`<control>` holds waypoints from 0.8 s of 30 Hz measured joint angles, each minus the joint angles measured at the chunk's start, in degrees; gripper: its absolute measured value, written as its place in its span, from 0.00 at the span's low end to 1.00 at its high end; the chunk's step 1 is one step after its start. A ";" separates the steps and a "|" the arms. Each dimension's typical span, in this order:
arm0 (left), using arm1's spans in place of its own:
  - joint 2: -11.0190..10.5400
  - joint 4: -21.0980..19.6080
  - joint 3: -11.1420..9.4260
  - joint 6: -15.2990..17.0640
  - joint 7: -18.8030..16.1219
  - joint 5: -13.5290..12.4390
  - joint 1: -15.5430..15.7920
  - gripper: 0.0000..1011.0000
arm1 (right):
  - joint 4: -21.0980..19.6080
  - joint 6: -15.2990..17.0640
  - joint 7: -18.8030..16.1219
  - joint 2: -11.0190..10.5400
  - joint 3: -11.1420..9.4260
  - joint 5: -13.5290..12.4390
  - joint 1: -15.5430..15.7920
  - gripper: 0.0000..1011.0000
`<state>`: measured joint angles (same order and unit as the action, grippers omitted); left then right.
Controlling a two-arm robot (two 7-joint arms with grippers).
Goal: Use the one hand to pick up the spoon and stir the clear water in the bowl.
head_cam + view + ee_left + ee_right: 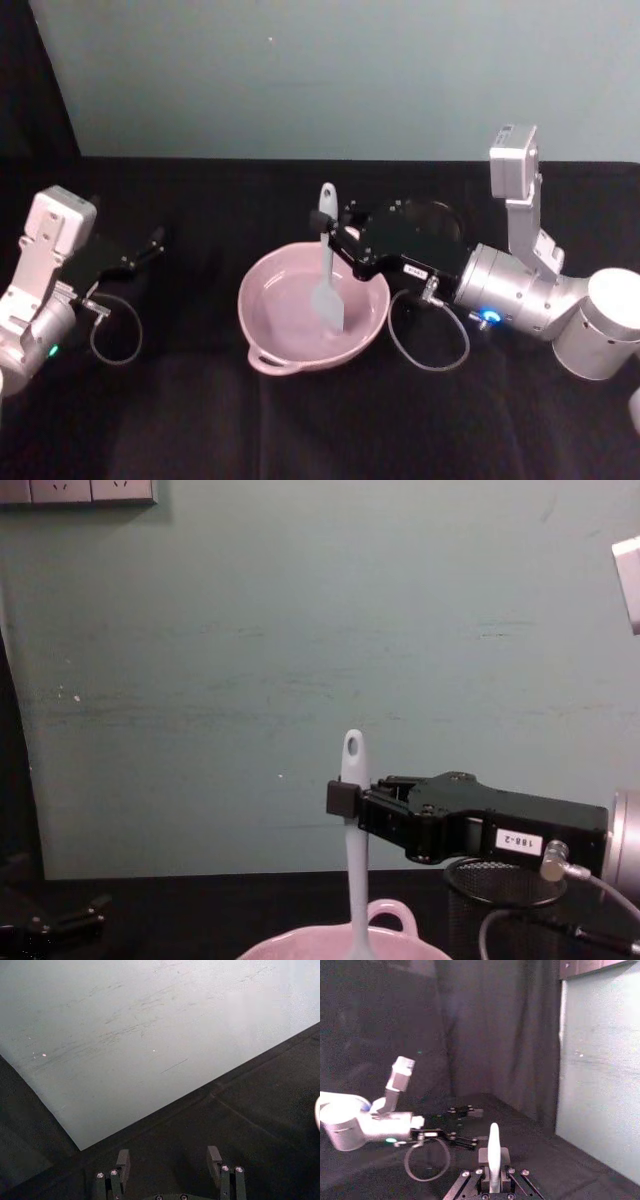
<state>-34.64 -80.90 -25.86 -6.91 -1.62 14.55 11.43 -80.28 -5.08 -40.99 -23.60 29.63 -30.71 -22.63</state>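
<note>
The right gripper (335,232) reaches in from the right, level with the table, and its black fingers are clamped on the upper handle of the white spoon (328,280), a little below the oval hole at its end. This side-on grip keeps the spoon nearly upright, so the flat blade hangs straight down into the pale pink bowl (250,300) while the wrist sits above and outside the rim, clear of the water. The chest view shows the same hold: the gripper (345,800) pinches the spoon (355,880) well above the bowl (300,945), which probably leaves enough handle free for the blade to sweep round without the fingers getting wet. The blade sits near the middle of the bowl, slightly towards its right side. Whether it touches the bottom cannot be told. From the right wrist view, the handle (493,1152) rises squarely from between the jaws, which suggests a centred, firm hold that should not twist while stirring. The black wire-mesh cup (490,900) stands just behind the gripper's body, so a wide circle could brush it. The left gripper (150,243) rests low over the black tablecloth (200,420), well to the left of the bowl. Its fingers (122,1160) are spread with nothing between them, as fits a one-handed job.
</note>
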 joint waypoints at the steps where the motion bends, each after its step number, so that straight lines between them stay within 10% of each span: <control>1: 0.00 0.00 0.00 0.00 0.00 0.00 0.00 1.00 | -0.28 0.22 -0.12 -0.12 0.09 -0.29 0.16 0.11; 12: 0.00 0.00 0.00 0.00 0.00 0.00 0.00 1.00 | -1.06 2.33 -1.11 0.40 3.13 -2.61 0.18 0.11; 24: 0.00 0.00 0.00 0.00 0.00 0.00 0.00 1.00 | 6.63 -0.16 1.43 6.74 3.89 -3.81 -3.78 0.11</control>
<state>-34.65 -80.90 -25.86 -6.91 -1.62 14.55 11.43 -73.65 -5.24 -39.56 -16.86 33.51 -34.52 -26.42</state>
